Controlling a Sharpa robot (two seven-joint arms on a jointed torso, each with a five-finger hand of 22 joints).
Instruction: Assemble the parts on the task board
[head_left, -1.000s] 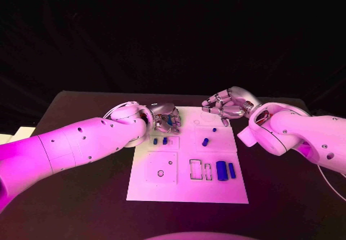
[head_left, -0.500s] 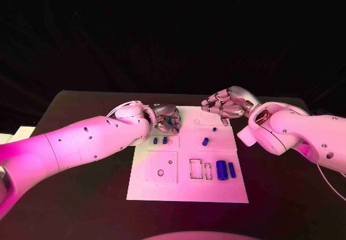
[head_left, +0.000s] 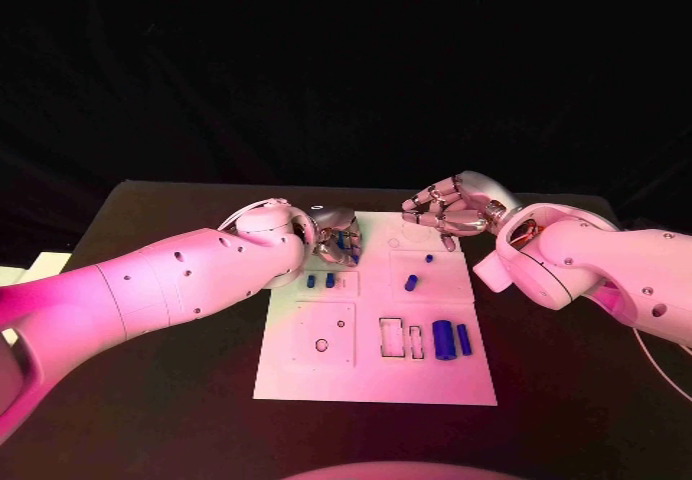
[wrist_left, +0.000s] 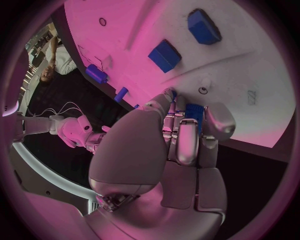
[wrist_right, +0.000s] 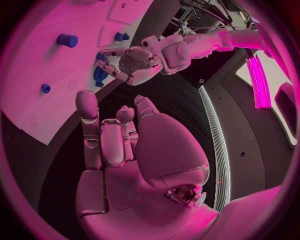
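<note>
Hands meet over the far end of the white task board (head_left: 375, 385), which lies on the black tabletop (head_left: 159, 400). On the far left corner of the board, the left hand (head_left: 335, 238) has its fingers (wrist_left: 187, 145) curled in around a small blue part (head_left: 342, 241), not yet closed on it; the left wrist view shows that blue piece (wrist_left: 194, 112) between the still part-open fingers just above the board's surface. Just beside this hand, on its near side, two small blue blocks (head_left: 320, 282) stand side by side in the board; the same pair (wrist_left: 181, 42) shows beyond the fingers in the wrist view. Opposite, the right hand (head_left: 450, 210) hovers at the board's far right corner with its fingers curled loosely inward and nothing between them, as the right wrist view (wrist_right: 119, 140) confirms. Near that hand, on its near side, a small blue peg (head_left: 428, 259) and a short blue cylinder (head_left: 411, 284) sit on the board. Well apart from both hands, toward the near end, two upright blue bars (head_left: 451, 341) stand next to a pair of empty rectangular slots (head_left: 400, 339), with a square panel (head_left: 322, 336) bearing a small round hole to their left.
</note>
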